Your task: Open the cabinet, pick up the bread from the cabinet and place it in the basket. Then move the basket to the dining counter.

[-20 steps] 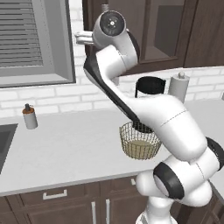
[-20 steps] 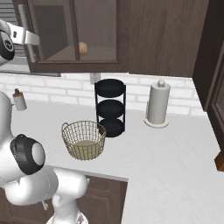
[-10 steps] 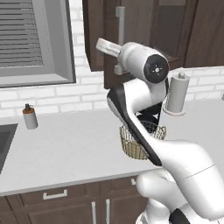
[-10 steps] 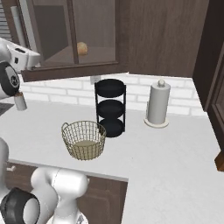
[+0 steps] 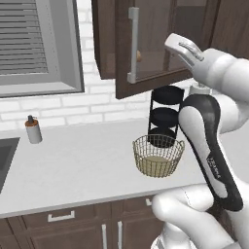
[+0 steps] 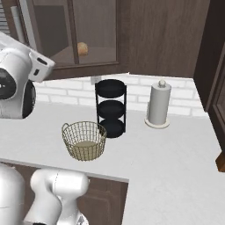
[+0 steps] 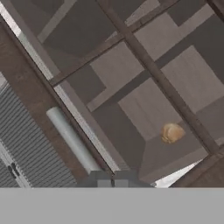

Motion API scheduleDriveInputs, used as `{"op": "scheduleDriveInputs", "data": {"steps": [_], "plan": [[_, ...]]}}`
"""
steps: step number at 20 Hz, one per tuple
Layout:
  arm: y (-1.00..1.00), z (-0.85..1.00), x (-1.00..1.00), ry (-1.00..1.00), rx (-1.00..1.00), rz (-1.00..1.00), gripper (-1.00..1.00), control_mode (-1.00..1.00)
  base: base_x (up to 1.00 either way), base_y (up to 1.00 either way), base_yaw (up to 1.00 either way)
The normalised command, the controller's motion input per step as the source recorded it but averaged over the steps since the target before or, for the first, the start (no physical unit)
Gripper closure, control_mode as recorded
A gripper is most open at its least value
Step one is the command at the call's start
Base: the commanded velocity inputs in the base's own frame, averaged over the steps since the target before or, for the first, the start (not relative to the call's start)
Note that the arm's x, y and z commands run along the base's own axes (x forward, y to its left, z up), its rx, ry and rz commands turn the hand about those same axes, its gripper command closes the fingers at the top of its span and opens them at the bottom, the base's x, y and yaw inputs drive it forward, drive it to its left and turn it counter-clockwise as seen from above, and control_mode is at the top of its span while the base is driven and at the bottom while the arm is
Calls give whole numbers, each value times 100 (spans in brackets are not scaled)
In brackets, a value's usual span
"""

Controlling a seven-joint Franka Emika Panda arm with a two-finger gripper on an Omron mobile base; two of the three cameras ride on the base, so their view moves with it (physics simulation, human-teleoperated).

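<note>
White arm [image 5: 209, 146] rises from the near right, folds at a dark elbow, and reaches up and left; pincer [image 7: 112, 183] fully closed, fingertips together.

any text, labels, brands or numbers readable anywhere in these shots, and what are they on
No text can be read with certainty.
Small dark marking on the robot arm's black forearm panel: too small and blurred to read.
Small bottle on the worktop: no legible label.
Paper towel roll, black tiered stand, basket, cabinet and bread: no writing visible.
</note>
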Motion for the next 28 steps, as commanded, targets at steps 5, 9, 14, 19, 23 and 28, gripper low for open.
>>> {"op": "scheduleDriveInputs", "data": {"steps": [5,9,14,19,23,28], "plan": [[-19,16,-58,29,-1,15,100,-100,0,0,0],[6,0,0,31,-3,-4,100,-100,0,0,0],[92,-2,-59,2,-23,-25,-100,-100,0,0,0],[72,11,-62,6,-21,-18,-100,-100,0,0,0],[67,9,5,28,-54,3,-100,-100,0,0,0],[82,-27,13,33,-86,4,-100,-100,0,0,0]]}}
